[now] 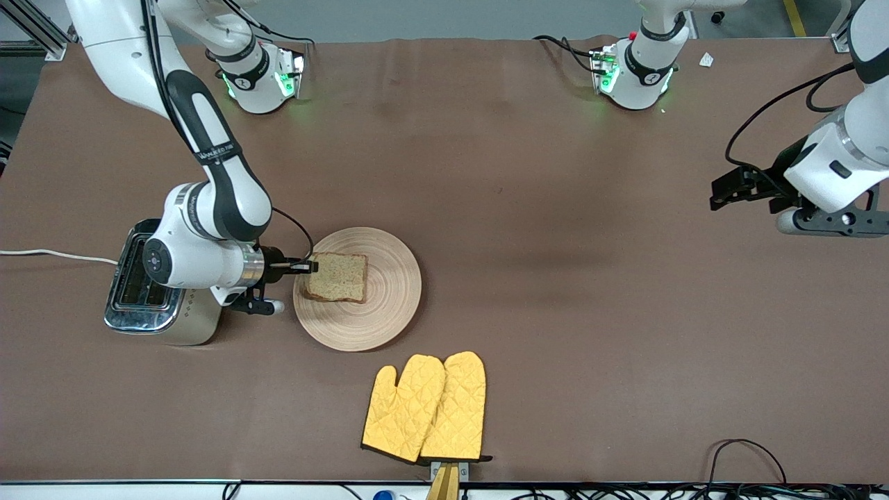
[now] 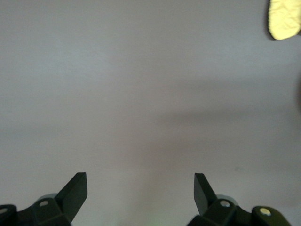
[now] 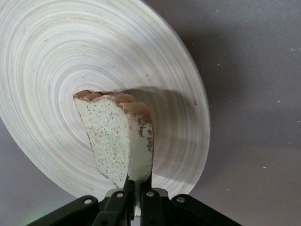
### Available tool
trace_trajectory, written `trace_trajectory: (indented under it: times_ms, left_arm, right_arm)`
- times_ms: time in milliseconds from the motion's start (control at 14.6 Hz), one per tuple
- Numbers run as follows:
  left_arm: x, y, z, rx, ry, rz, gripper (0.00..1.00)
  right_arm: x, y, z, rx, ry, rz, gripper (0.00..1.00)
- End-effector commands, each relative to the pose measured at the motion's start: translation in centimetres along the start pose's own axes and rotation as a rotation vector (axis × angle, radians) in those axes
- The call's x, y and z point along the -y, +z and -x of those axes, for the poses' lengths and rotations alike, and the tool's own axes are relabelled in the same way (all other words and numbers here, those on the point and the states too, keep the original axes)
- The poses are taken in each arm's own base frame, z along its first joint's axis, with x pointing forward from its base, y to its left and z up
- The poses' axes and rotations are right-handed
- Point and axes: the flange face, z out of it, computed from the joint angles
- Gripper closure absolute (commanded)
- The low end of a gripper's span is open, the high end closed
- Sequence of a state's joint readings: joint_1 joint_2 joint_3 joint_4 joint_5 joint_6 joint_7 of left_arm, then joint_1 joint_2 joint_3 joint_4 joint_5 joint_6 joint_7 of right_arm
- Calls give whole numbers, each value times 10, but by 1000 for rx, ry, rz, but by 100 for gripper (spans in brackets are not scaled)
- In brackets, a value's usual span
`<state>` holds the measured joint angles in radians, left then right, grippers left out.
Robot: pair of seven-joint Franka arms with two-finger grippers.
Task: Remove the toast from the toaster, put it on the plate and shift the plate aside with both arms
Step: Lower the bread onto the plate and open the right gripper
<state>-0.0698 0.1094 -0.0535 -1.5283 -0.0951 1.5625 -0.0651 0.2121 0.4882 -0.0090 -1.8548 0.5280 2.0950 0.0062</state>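
One slice of toast (image 1: pixel 338 277) is out of the toaster (image 1: pixel 149 295) and sits over the plate (image 1: pixel 389 305), pinched at one edge by the right claw (image 1: pixel 310 265); right wrist view shows the toast (image 3: pixel 120 139) held on edge above the plate (image 3: pixel 42 56), claw (image 3: pixel 134 190) clamped tight on its lower edge. Can't tell if the slice touches the wood yet

Step in hand, as I read it: placing on the plate. Extraction done, release not yet

Next move calls for: lower until the slice lies flat near plate centre, part the fingers, back off without dragging the bread

Left claw (image 1: pixel 729 189) waits over bare table (image 1: pixel 555 208) at the left arm's end, fingers (image 2: pixel 75 190) wide apart, holding nothing

Plate lies beside the toaster; yellow oven mitts (image 1: pixel 424 406) lie nearer the camera than the plate. After release, both claws need the plate rim for the push aside
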Motion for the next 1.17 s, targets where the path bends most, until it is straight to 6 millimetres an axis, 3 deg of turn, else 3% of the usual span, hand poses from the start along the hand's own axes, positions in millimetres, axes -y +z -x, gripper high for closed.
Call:
trace_trajectory:
  times_ms: [0, 137, 206, 343, 481, 618, 755, 961, 1099]
  left_arm:
    - [-10, 24, -11, 52, -14, 87, 0]
    - [-21, 45, -21, 91, -17, 164, 0]
    - [-25, 57, -28, 104, -37, 213, 0]
    - [-41, 81, -40, 104, -85, 292, 0]
    - [-70, 110, -46, 92, -117, 326, 0]
    - [-93, 136, -47, 90, -156, 378, 0]
    - [-102, 154, -50, 76, -168, 386, 0]
    - [-112, 168, -55, 81, -179, 413, 0]
    - [-126, 189, -59, 84, -178, 416, 0]
  right_arm:
    - [-22, 5, -3, 13, -15, -16, 98]
    - [-40, 10, -3, 24, -20, -16, 93]
    - [-43, 12, -4, 26, -15, -16, 81]
    - [-44, 12, -5, 27, -10, -15, 19]
    - [-39, 11, -4, 26, -4, -14, 0]
    - [-33, -2, -4, 46, -19, -10, 0]
    - [-33, -28, -11, 64, -45, 11, 0]
    - [-26, -77, -9, 25, -79, 96, 0]
    - [-17, -112, 1, -6, -112, 142, 0]
